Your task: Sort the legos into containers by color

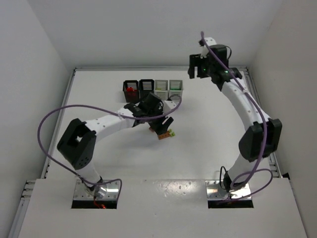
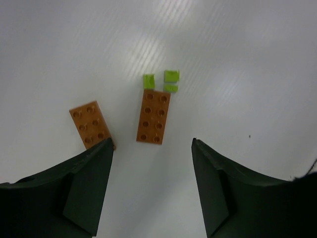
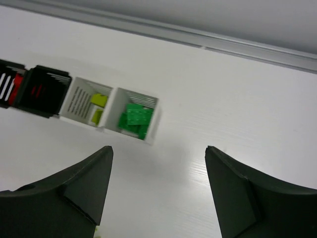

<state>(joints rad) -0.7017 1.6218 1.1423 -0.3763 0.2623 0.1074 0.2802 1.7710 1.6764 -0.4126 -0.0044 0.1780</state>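
Worktop [image 2: 247,59]: two orange studded plastic bricks [image 2: 153,116], three yellow-green plastic pieces [image 2: 171,76]. Far: two black slatted bins [image 3: 47,91], two white slatted bins [image 3: 79,101]. My left jaws, right jaws: wide, empty.

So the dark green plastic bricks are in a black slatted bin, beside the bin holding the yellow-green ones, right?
Not quite: the dark green plastic bricks lie in a white slatted bin, not a black one, beside the white bin holding the yellow-green bricks. The right wrist view shows it.
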